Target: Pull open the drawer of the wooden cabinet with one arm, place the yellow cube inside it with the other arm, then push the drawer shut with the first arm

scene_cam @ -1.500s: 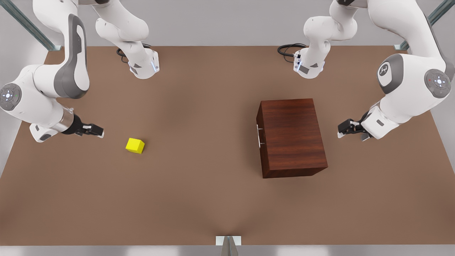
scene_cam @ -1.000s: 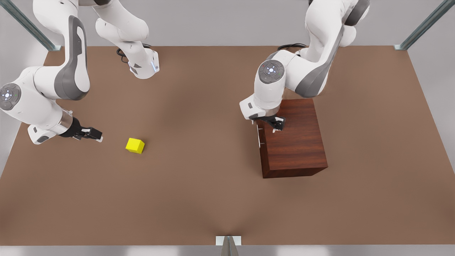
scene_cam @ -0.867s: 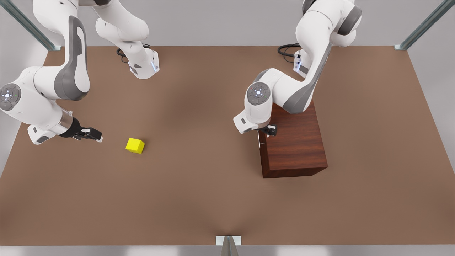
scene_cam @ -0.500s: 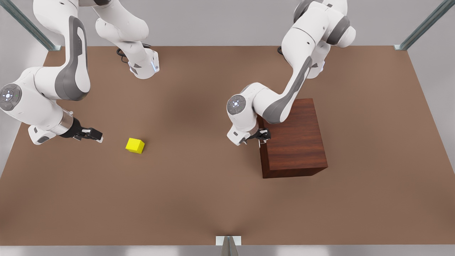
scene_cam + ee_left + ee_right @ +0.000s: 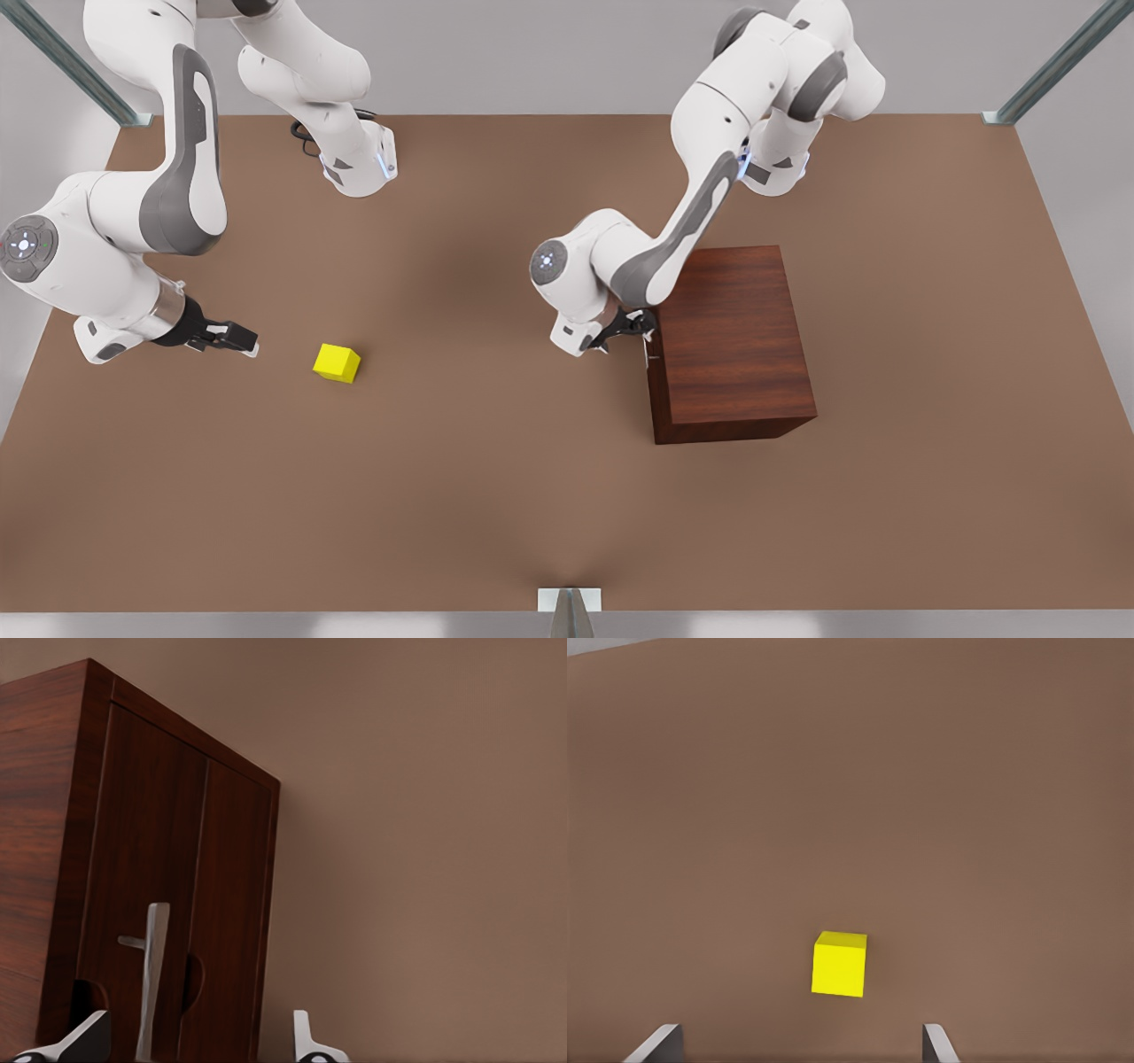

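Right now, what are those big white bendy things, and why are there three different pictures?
They are two robot arms, each ending in a two-fingered hand. One picture looks down on the brown table from above. The other two come from little cameras on the wrists. The left hand is open, its fingers on either side of the silver handle on the wooden cabinet, whose drawer is shut. The right hand waits, open, near the yellow cube, which sits alone on the table. Nothing is held yet.

Yellow cube (image 5: 337, 362) toward the front view's left on the table (image 5: 496, 496); wooden cabinet (image 5: 731, 341) well apart at right, drawer (image 5: 168, 904) seemingly closed.
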Controlling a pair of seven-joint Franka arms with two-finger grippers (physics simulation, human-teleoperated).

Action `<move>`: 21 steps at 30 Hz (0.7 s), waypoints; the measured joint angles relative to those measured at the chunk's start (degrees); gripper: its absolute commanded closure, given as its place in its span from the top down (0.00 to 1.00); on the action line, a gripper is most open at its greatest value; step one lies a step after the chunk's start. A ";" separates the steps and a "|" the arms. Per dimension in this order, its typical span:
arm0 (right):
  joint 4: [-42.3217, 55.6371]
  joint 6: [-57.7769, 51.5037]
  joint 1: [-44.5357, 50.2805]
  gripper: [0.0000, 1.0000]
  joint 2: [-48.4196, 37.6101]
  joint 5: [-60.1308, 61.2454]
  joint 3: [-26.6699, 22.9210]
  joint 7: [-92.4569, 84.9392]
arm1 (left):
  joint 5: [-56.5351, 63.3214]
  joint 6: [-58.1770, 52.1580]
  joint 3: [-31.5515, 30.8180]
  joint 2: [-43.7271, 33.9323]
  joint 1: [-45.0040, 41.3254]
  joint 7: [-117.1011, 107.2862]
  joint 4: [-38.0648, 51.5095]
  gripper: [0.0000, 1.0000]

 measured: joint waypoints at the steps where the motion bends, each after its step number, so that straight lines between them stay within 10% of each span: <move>1: 0.00 0.00 0.00 1.00 0.00 -0.01 0.00 0.01 | 0.30 0.01 0.00 0.27 -0.13 -0.69 -0.04 1.00; 21: 0.61 0.02 0.11 1.00 0.96 -0.09 0.35 0.12 | 0.97 1.82 -0.30 2.36 -0.37 -8.82 -0.94 1.00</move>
